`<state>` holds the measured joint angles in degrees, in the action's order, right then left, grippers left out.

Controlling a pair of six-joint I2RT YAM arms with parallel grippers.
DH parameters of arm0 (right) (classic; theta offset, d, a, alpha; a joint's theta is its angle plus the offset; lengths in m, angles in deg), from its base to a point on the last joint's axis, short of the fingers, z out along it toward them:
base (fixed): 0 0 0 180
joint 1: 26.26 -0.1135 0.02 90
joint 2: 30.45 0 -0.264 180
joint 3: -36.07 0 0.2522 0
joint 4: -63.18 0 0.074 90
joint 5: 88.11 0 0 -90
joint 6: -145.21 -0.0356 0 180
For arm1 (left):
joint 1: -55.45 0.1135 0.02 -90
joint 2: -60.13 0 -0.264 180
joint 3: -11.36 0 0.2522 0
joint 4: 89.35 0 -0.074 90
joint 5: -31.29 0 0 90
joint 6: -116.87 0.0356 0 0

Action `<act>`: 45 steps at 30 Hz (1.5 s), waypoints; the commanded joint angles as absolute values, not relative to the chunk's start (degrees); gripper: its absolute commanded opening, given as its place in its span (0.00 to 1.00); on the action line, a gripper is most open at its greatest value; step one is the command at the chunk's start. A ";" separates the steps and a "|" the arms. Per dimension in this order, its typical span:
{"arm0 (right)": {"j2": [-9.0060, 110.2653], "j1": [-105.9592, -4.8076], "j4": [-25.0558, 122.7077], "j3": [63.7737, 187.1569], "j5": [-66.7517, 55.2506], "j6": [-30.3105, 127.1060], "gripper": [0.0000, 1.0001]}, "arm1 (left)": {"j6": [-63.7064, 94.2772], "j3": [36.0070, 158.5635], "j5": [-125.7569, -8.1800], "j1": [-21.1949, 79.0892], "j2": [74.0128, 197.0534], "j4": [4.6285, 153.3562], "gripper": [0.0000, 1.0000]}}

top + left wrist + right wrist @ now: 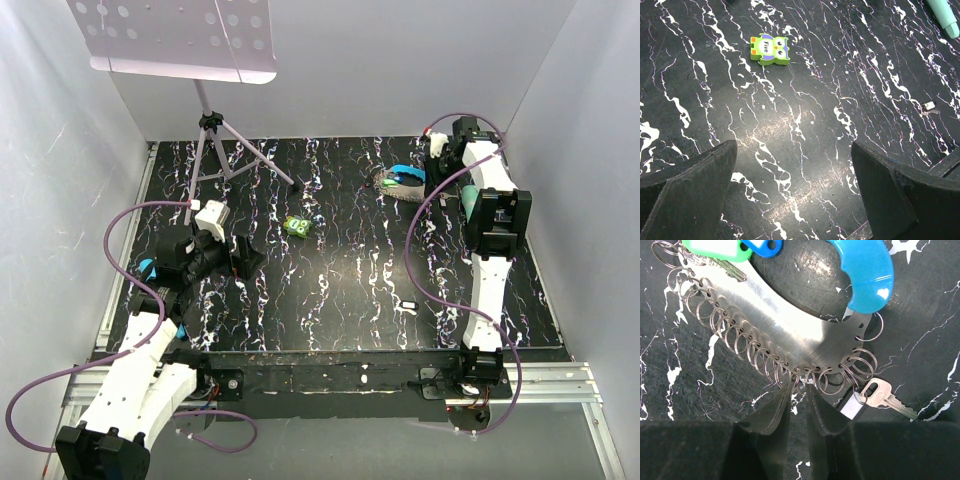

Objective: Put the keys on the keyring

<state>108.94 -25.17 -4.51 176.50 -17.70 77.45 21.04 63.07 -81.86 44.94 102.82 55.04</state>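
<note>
the keyring point(790, 340) lay at the table's point(350, 290) far right, its ringed rim crosswise at the tips of my right gripper point(798, 390), jaws a slit apart, grip i couldn't tell, my left gripper point(792, 165) wide, empty, well apart.

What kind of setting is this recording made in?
Probably a robot lab's test booth: white walls box in a black marbled tabletop, the left arm and right arm sit on a metal rail, and a tripod holds a perforated panel.
</note>
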 commanded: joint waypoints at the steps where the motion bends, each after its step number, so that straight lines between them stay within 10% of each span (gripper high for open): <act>1: 109.56 -25.99 -5.42 179.12 -16.57 77.54 0.25 | 21.94 63.26 -82.00 45.08 102.31 55.62 0.98; 45: 105.07 -24.68 -3.31 176.04 -18.59 70.15 0.36 | 21.94 63.26 -82.17 45.08 102.23 55.71 0.98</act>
